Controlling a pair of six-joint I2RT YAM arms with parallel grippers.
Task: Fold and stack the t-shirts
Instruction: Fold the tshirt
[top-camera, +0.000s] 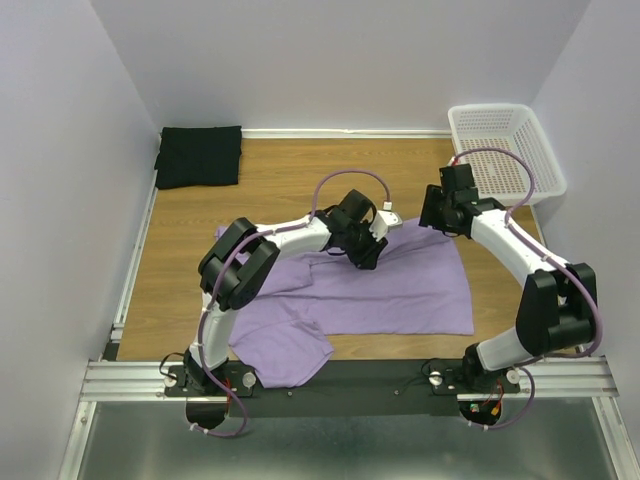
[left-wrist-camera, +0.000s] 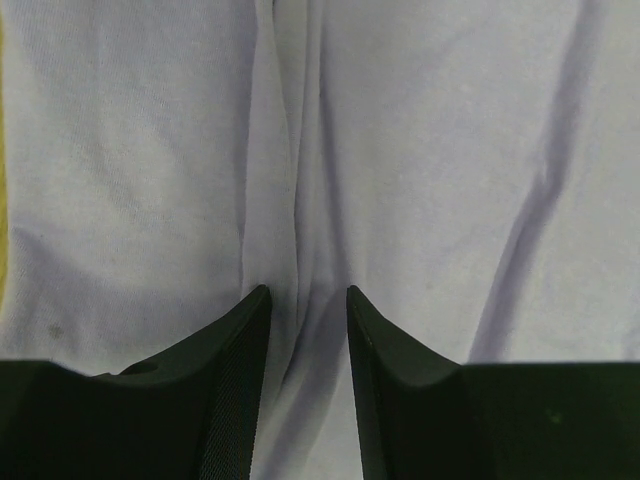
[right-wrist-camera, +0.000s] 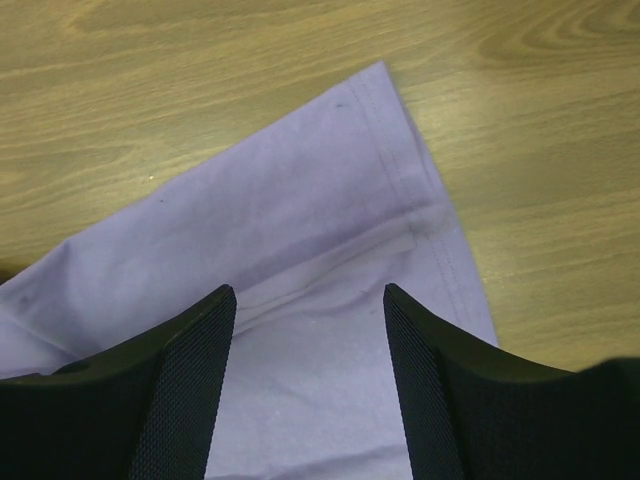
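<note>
Holds the left pincer partly open at a raised crease of the purple shirt (left-wrist-camera: 450, 150). Holds the right pincer (right-wrist-camera: 310, 300) open (jaws wide) over the shirt's corner, tip near 1 o'clock. Finds the black shirt (top-camera: 198, 155) folded at the table's (top-camera: 280, 170) 10 o'clock.

- The lavender t-shirt (top-camera: 400, 290) lies spread across the middle of the table (top-camera: 300, 170) before me. It is mostly flat with soft wrinkles, and a raised crease runs near its far edge.
- Its near-left part trails rumpled toward my bases, while its hemmed far-right corner lies flat on the wood.
- The black t-shirt (top-camera: 198, 156) sits folded into a compact rectangle in the far-left corner, well apart from the lavender one.
</note>
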